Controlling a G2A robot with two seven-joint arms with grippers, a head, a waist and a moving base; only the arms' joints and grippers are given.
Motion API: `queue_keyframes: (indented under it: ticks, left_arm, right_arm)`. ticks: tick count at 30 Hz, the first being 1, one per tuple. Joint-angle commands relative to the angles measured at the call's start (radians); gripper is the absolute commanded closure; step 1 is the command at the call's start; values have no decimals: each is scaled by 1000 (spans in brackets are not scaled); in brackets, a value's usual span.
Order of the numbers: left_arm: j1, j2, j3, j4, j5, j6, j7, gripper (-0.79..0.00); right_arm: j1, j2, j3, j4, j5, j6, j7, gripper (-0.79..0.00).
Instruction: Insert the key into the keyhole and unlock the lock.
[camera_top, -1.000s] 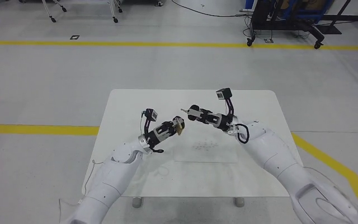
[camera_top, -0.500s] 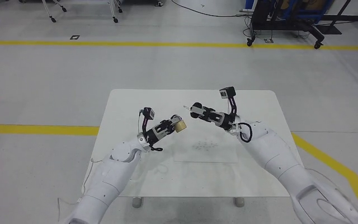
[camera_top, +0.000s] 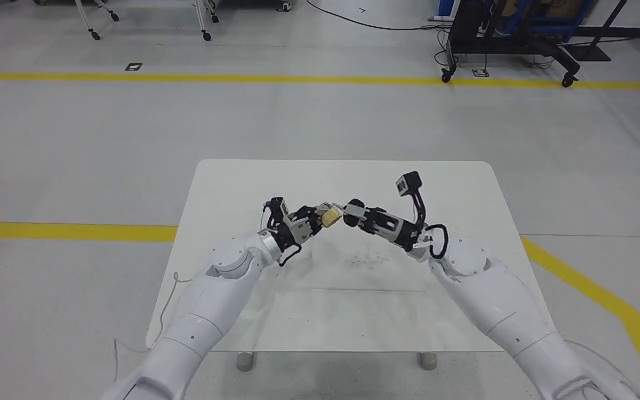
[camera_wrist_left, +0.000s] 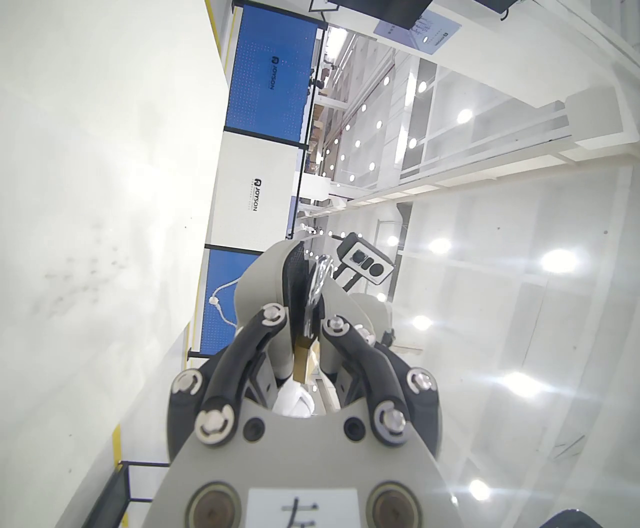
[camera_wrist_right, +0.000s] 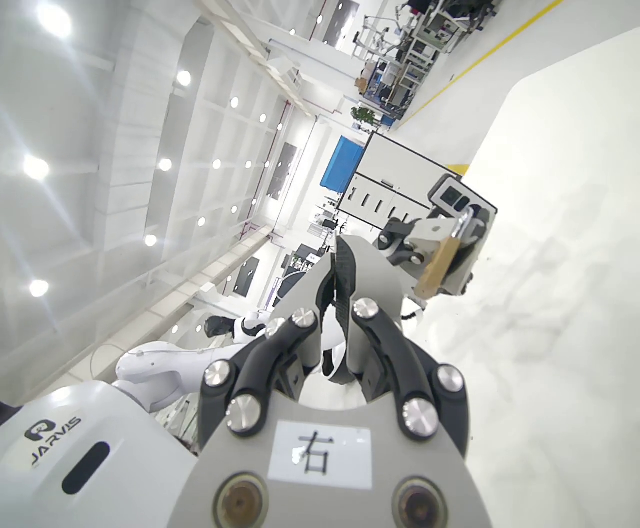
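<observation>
Brass lock (camera_wrist_left: 301, 352) clamped in my left gripper (camera_wrist_left: 307, 305), shackle end toward my wrist camera, held above white table (camera_top: 460, 200) near its middle. My right gripper (camera_top: 350, 212) just beside lock, tip to tip, jaws pinched tight on key (camera_wrist_right: 326, 297), which is mostly hidden between pads. Cannot tell whether key sits in keyhole.
</observation>
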Motion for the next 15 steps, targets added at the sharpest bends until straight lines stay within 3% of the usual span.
queue_keyframes:
  ticks: [1, 3, 11, 15]
  left_arm:
    - [-16, -5, 8, 26, 4, -7, 3, 0]
    - [-18, -6, 10, 31, 11, -10, 4, 0]
    - [-18, -6, 10, 31, 11, -10, 4, 0]
    - [21, -6, 7, -33, 21, -19, 51, 0]
  right_arm:
    - [-65, 20, 69, -99, -20, 66, -11, 0]
    - [-98, 31, 106, -155, -35, 100, -13, 0]
    - [-98, 31, 106, -155, -35, 100, -13, 0]
    - [-103, 31, 104, -160, -43, 108, -15, 0]
